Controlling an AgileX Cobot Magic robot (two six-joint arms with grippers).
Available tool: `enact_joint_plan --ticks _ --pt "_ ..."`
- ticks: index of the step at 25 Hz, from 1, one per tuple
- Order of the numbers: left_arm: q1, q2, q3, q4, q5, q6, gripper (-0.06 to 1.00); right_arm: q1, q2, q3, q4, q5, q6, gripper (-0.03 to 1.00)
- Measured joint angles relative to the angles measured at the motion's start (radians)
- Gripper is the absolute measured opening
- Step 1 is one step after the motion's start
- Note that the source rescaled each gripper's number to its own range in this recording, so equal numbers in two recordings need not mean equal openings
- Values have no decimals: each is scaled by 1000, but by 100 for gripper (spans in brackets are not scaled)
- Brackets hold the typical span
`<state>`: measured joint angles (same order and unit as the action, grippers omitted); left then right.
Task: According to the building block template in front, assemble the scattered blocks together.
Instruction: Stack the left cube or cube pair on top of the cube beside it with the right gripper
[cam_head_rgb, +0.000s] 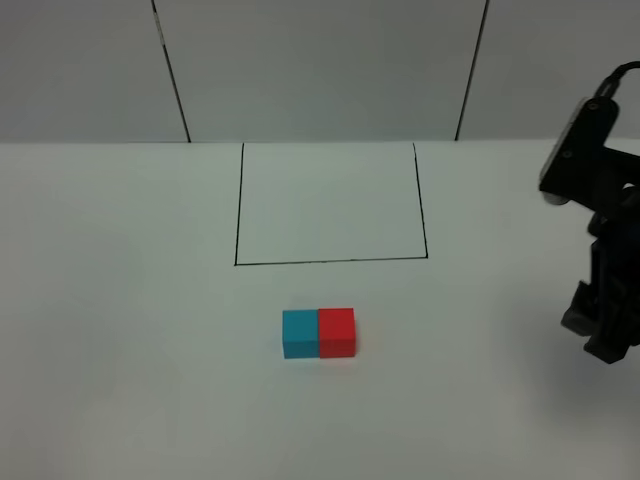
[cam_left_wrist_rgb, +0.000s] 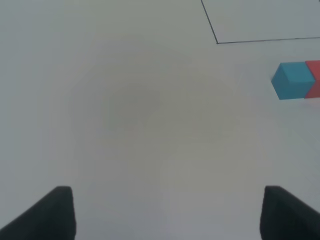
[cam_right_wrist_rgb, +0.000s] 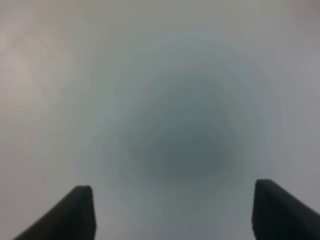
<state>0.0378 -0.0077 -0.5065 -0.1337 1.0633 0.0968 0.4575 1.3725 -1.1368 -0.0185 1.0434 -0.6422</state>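
A cyan-blue cube (cam_head_rgb: 299, 334) and a bright red cube (cam_head_rgb: 337, 332) sit side by side and touching on the white table, just in front of a black-outlined rectangle (cam_head_rgb: 330, 262). The blue one is on the left. Both also show in the left wrist view, the blue cube (cam_left_wrist_rgb: 293, 80) and a sliver of the red cube (cam_left_wrist_rgb: 314, 80) at the frame edge. My right gripper (cam_head_rgb: 600, 335) hangs at the right edge, well apart from the cubes, open and empty (cam_right_wrist_rgb: 172, 215). My left gripper (cam_left_wrist_rgb: 167, 215) is open and empty; the exterior view does not show it.
The white table (cam_head_rgb: 130, 300) runs to a wall of white panels with dark seams (cam_head_rgb: 172, 70) at the back. The black outline's corner shows in the left wrist view (cam_left_wrist_rgb: 216, 43). The right wrist view holds only bare surface.
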Motion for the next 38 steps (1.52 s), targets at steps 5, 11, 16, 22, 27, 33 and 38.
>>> enact_joint_plan --ticks 5,11,16,22,27,33,38 --pt "0 0 0 0 0 0 100 112 88 0 -1 -36 -66 47" --pt "0 0 0 0 0 0 100 248 168 -17 -74 -103 -78 47" --pt "0 0 0 0 0 0 100 293 282 -131 -94 -72 -100 47" --pt "0 0 0 0 0 0 100 294 420 -299 3 -17 -177 47" --pt "0 0 0 0 0 0 100 294 545 -378 96 -4 -232 47" --pt "0 0 0 0 0 6 100 294 663 -424 85 -6 -258 47" --pt "0 0 0 0 0 9 100 294 665 -442 82 -19 -277 47"
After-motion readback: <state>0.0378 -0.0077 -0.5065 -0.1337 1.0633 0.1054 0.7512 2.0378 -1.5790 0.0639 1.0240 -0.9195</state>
